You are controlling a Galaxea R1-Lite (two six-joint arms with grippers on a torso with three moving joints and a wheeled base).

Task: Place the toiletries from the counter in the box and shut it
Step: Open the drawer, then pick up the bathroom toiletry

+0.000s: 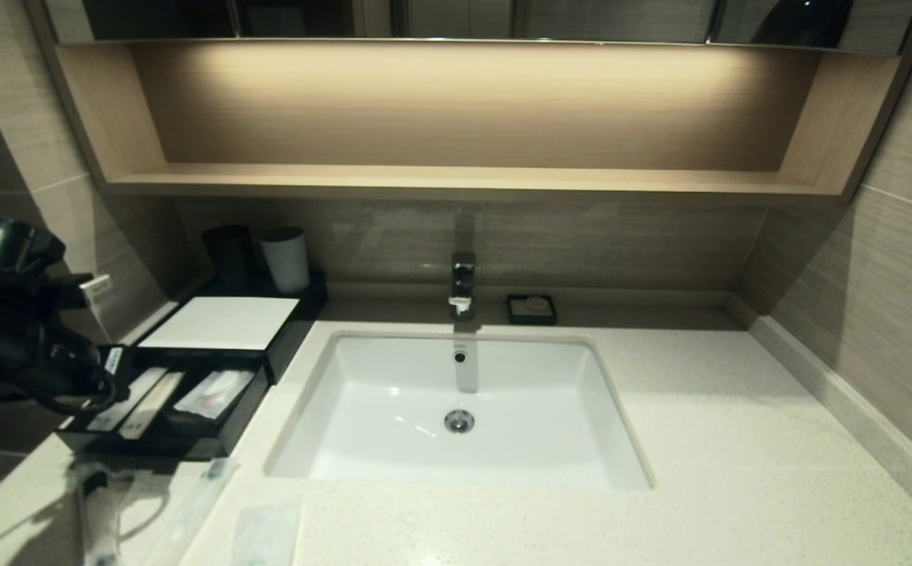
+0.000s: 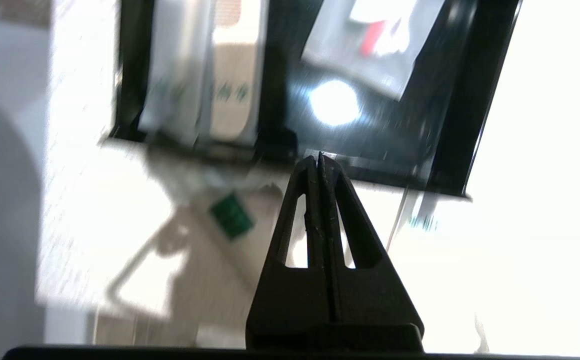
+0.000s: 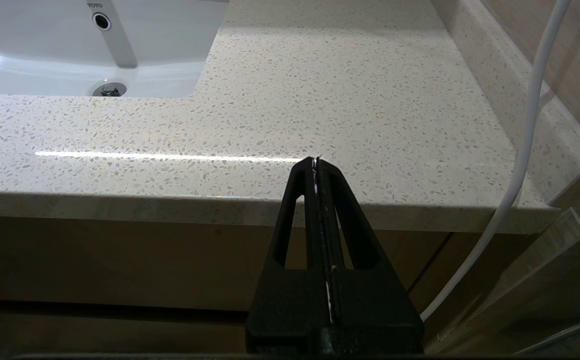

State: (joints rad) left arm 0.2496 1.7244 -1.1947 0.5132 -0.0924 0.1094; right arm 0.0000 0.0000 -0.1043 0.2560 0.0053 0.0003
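Observation:
The black box with a white top panel stands at the counter's left back. Its front drawer is pulled open and holds two long white packets and a squarish packet. On the counter in front of the drawer lie a clear sachet with a green band, a long clear sachet and a squarish clear packet. My left gripper is shut and empty, just above the drawer's front edge. My right gripper is shut and empty, low before the counter's front right edge.
A white sink with a chrome tap is set in the middle of the counter. A black cup and a white cup stand behind the box. A small black soap dish sits by the back wall. A wooden shelf hangs above.

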